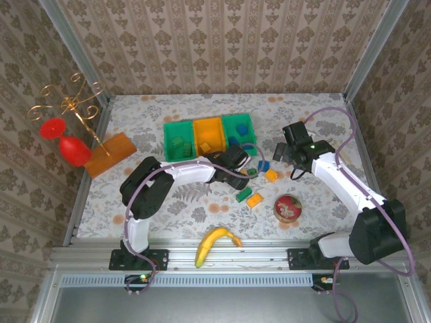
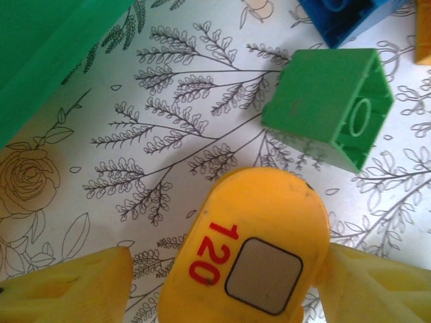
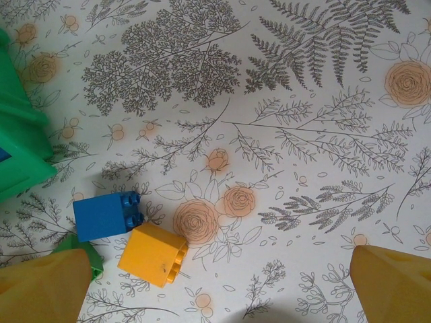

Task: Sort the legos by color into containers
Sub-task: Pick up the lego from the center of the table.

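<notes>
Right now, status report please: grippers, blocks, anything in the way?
Right gripper open, empty. Left gripper straddles a yellow piece, grip unclear. Green block just ahead; more loose beside bins. Tin, banana apart.

A lab test booth; aluminium frame (image 1: 269,259), wallpapered walls (image 1: 222,47), floral tabletop (image 1: 182,208).

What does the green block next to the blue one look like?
The green block is a small, shiny plastic building brick, nearly square. It lies tipped on its side on the flowery table cover, so its hollow bottom shows, with a round tube inside. Nothing grips it. A blue block sits just past its far edge, too close to tell whether they touch. The left gripper hangs open just short of it.
</notes>
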Robot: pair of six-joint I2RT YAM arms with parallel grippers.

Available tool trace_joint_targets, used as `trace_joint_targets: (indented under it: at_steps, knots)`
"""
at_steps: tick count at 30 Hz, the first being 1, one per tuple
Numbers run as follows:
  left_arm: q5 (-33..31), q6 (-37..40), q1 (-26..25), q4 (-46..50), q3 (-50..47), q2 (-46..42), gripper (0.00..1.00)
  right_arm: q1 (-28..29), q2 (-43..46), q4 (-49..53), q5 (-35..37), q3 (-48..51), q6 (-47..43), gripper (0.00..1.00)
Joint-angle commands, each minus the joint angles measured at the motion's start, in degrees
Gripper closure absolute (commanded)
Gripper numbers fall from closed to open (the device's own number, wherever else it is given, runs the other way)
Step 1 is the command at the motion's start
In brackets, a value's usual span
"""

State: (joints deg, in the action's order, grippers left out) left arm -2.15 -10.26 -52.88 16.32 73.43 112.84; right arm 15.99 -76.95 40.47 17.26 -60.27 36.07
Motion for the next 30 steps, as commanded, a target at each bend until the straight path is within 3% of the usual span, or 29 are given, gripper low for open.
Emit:
trace_joint_targets:
  at_steps: [1, 13, 30]
  knots:
    - [1.04, -0.72, 0.39, 0.96, 1.62, 1.80, 0.30, -0.21, 0.55, -0.03, 1.31, 0.68, 1.04, 0.00]
    - [0.54, -1.08, 0.51, 1.18, 1.79, 2.60, 0.49, -0.34, -0.13, -0.17, 1.13, 0.48, 1.10, 0.00]
    - [-4.72, -1.51, 0.57, 1.48, -3.26, -10.49, 0.56, -0.34, 0.61, -0.13, 1.15, 0.33, 1.54, 0.00]
